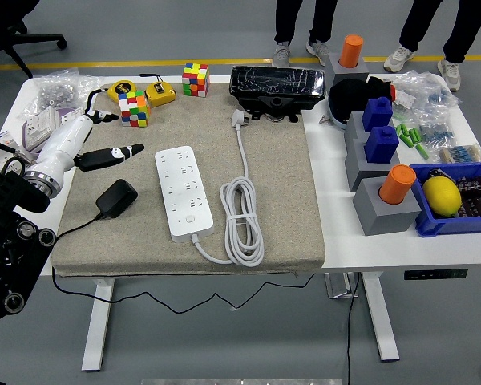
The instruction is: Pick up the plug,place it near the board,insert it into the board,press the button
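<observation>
Worktop: white worktop (385, 241) with a beige mat (280, 216) over its left and middle part; grey floor behind it.
Plug: you see the black plug (116, 197) lying on the mat, left of the board; nothing touches it. Its thin black cable runs off the near edge and hangs below.
Board: the white power strip (183, 192) lies lengthwise on the mat, with its own white cord (242, 212) coiled on its right.
Left robot hand (104, 152): above the mat, beyond the plug and clear of it; fingers stretched out, holding nothing. Some fingers are hard for you to tell apart near the cube (133, 107).
Right arm: out of your view.
People: only legs and shoes (402, 58) show at the top; the rest is cut off.
Far right: a blue bin (421, 216) holds a lemon (442, 195); its other contents are unclear.
</observation>
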Controlling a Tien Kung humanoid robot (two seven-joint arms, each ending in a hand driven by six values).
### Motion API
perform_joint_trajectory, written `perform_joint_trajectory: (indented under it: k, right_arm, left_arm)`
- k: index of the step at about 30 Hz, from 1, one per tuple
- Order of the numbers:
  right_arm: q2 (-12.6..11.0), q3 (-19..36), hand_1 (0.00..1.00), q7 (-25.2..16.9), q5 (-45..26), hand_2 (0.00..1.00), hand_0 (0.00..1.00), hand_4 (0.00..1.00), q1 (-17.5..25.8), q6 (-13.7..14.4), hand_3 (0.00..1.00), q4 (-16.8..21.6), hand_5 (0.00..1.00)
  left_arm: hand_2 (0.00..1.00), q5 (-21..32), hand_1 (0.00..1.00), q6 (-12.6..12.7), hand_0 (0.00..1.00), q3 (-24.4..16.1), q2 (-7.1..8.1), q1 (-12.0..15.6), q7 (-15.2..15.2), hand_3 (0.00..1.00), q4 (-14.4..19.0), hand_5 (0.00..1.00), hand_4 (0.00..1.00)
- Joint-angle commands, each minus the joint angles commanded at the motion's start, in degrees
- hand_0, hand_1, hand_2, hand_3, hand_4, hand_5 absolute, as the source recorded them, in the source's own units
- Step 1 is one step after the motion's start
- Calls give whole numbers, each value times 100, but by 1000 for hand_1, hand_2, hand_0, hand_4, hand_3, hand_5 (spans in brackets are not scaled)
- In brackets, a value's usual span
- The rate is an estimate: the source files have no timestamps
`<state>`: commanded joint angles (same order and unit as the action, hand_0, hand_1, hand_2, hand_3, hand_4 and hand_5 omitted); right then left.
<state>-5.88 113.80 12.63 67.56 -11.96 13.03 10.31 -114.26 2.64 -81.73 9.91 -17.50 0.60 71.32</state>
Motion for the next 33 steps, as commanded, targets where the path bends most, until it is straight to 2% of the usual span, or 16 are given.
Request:
perform_joint_trajectory:
  k: [1,5,12,16,17,18,19,22,24,25,30,31,33]
  right_arm:
    - [7,-8,693,-3,2,709,782,998,0,-6,754,0,990]
    - [24,-11,693,-7,-13,709,782,998,1,-14,754,0,990]
    - [50,97,703,-2,58,711,794,998,34,-48,756,0,992]
    - [61,240,703,-68,151,711,794,998,24,-48,756,0,992]
    - [63,257,703,-91,155,711,794,998,16,-48,756,0,992]
    - [66,277,703,-112,167,711,794,998,10,-51,756,0,992]
    - [67,284,756,-120,172,727,823,998,8,-52,756,0,998]
    - [84,342,756,-163,203,727,823,998,8,-74,756,0,998]
    - [97,351,756,-182,206,727,823,998,16,-98,756,0,998]
    - [102,365,761,-190,219,731,828,998,21,-107,755,0,998]
    - [149,503,761,-232,371,731,828,998,51,-156,755,0,998]
    - [160,535,764,-259,403,732,832,998,48,-157,758,0,998]
    - [181,598,764,-307,449,732,832,998,52,-161,758,0,998]
  left_arm:
    - [998,303,998,135,971,-74,-40,55,188,998,32,998,998]
    - [998,1159,998,232,971,-240,-119,175,560,998,116,998,998]
    - [981,2259,998,18,986,-477,-167,344,681,989,180,998,998]
    - [981,2984,998,-101,986,-756,-226,458,853,989,114,998,998]
    - [981,3069,998,-87,986,-858,-246,487,899,989,104,998,998]
    - [910,3135,952,-82,925,-971,-268,522,932,922,107,998,998]
    - [910,3158,952,-81,925,-1014,-276,535,943,922,110,998,998]
    - [910,3474,952,-85,925,-1188,-299,655,1039,922,178,998,998]
    - [910,3705,952,-134,925,-1199,-304,707,1079,922,224,998,998]
    - [862,3790,904,-153,908,-1198,-308,721,1094,873,239,998,998]
    - [862,3943,904,-216,908,-1160,-342,770,1132,873,242,998,998]
    - [777,3988,807,-253,820,-1136,-342,793,1117,780,236,998,998]
    - [777,4026,807,-295,820,-1108,-346,820,1084,780,229,998,998]
